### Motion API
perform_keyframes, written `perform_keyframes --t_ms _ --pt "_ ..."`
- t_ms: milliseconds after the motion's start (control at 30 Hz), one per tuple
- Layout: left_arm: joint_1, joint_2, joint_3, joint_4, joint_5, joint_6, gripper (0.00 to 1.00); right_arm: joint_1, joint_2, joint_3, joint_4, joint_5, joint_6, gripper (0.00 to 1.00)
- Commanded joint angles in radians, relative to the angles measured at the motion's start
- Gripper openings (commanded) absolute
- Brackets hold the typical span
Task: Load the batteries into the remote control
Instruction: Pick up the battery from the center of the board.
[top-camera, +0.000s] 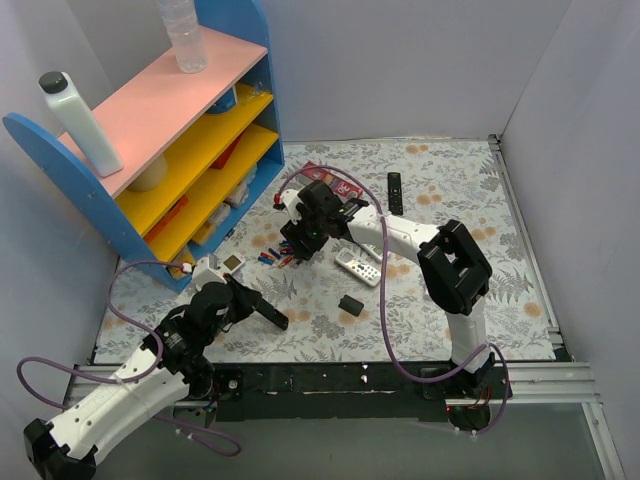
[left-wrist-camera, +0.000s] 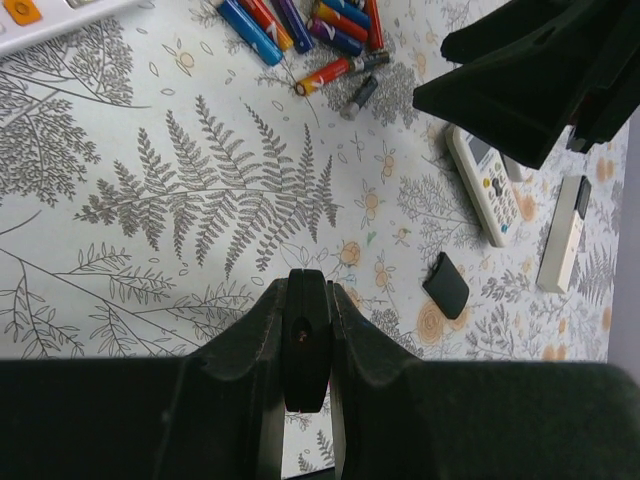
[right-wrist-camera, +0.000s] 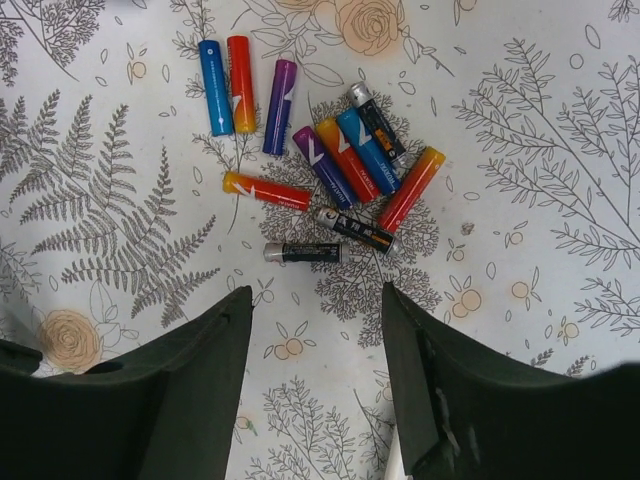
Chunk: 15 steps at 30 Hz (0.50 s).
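Note:
Several batteries (right-wrist-camera: 320, 170) in red, blue, purple and dark wraps lie loose on the floral mat, also visible as batteries (top-camera: 275, 255) and batteries (left-wrist-camera: 310, 30). My right gripper (right-wrist-camera: 315, 290) hovers just short of them, open, with only mat between its fingers; the nearest dark cell (right-wrist-camera: 303, 252) lies just beyond the tips. In the top view the right gripper (top-camera: 300, 245) is over the pile. The slim silver-white remote control (left-wrist-camera: 563, 232) lies at the right. My left gripper (left-wrist-camera: 307, 290) is shut on a thin black piece (left-wrist-camera: 305, 340) (top-camera: 275, 318) seen end-on, and the left gripper is held raised near the front.
A white button remote (top-camera: 357, 266) and a small black cover (top-camera: 350, 304) lie right of the pile. Another white remote (top-camera: 225, 265) sits by the shelf foot. A black remote (top-camera: 394, 192) lies at the back. The blue shelf (top-camera: 170, 150) with bottles fills the left.

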Motion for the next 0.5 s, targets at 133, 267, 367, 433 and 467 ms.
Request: perform_keyframes --t_ms 133,267,367,433,467 --pt "0.005 -0.004 0.083 -0.064 -0.157 -0.006 0.0 0.011 0.05 0.1 0.01 -0.033 -0.038 0.54" --pt "0.005 -0.037 0.063 -0.035 -0.174 -0.011 0.0 0.031 0.08 0.141 -0.013 0.03 0.041 0.52" --pt "0.005 -0.071 0.048 -0.028 -0.18 -0.019 0.0 0.047 0.074 0.141 0.004 0.094 0.162 0.51" --pt "0.005 -0.089 0.04 -0.035 -0.186 -0.023 0.0 0.063 0.067 0.126 0.03 0.108 0.213 0.51" --pt "0.005 -0.094 0.037 -0.037 -0.186 -0.028 0.0 0.069 0.07 0.13 0.045 0.12 0.216 0.5"
